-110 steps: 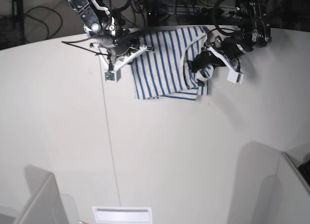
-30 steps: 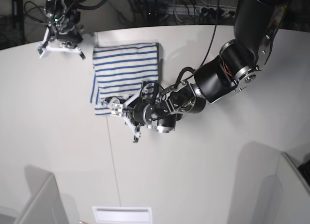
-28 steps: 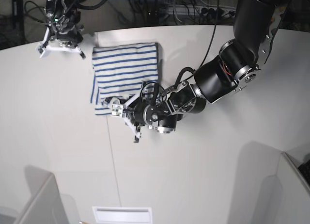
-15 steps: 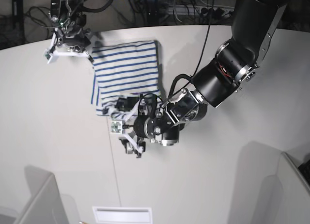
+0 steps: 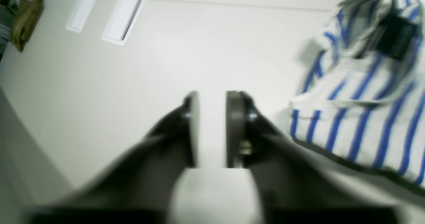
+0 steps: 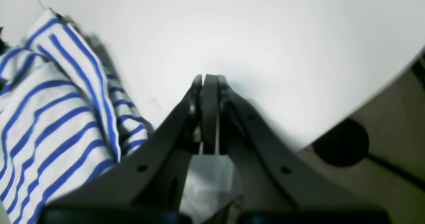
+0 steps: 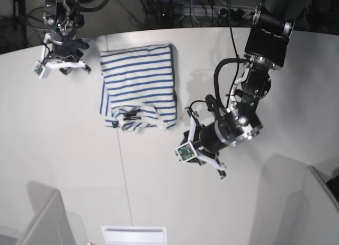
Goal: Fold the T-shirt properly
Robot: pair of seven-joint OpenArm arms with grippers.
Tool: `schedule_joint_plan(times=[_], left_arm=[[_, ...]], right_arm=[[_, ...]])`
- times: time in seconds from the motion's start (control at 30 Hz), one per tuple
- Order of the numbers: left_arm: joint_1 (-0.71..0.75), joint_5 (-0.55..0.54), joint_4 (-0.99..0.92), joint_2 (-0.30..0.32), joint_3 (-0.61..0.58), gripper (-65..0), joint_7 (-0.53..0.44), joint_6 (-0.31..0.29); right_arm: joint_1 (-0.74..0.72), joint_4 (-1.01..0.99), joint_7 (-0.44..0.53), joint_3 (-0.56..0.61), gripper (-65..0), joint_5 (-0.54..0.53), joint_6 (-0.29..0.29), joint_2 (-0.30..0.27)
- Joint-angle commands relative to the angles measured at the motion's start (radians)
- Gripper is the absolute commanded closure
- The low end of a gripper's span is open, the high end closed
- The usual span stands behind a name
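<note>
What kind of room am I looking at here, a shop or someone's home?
Most likely a robotics lab or test bench. Two black robot arms work over a bare white table holding only a folded striped T-shirt, and tangled cables run along the dark back edge.

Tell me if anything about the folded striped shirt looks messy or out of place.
The white, blue-striped cloth T-shirt is folded into a neat rectangle, except its near edge: the white ribbed neck and dark label stick out, rumpled.
</note>
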State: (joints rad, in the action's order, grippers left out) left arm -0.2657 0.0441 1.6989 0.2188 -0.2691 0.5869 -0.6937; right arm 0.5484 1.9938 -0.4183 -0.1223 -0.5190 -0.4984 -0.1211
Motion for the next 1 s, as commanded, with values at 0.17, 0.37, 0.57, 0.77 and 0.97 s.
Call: schedule_joint_plan(times=[0.17, 0.37, 0.57, 0.77, 0.97], left_arm=[[0.276, -0.01, 0.221, 0.075, 0.258, 0.0, -0.025, 0.009], [0.621, -0.006, 0.208, 0.083, 0.42, 0.0, -0.404, 0.007], [0.926, -0.005, 0.046, 0.083, 0.505, 0.0, -1.042, 0.013], [1.11, 0.001, -0.168, 0.081, 0.491, 0.0, -1.378, 0.013], [1.187, 0.003, -0.44, 0.083, 0.426, 0.0, -1.545, 0.013]], right_arm=[[0.051, 0.017, 0.2, 0.0, 0.0, 0.099, 0.244, -0.005], [0.154, 0.002, 0.45, -0.009, 0.0, 0.438, 0.444, 0.079], [0.313, -0.072, 0.878, -0.003, 0.0, 0.55, 0.467, 0.114], [0.451, -0.293, 1.171, -0.007, 0.0, 0.554, 0.467, 0.114], [0.525, -0.623, 1.28, 0.034, 0.0, 0.552, 0.465, 0.114]])
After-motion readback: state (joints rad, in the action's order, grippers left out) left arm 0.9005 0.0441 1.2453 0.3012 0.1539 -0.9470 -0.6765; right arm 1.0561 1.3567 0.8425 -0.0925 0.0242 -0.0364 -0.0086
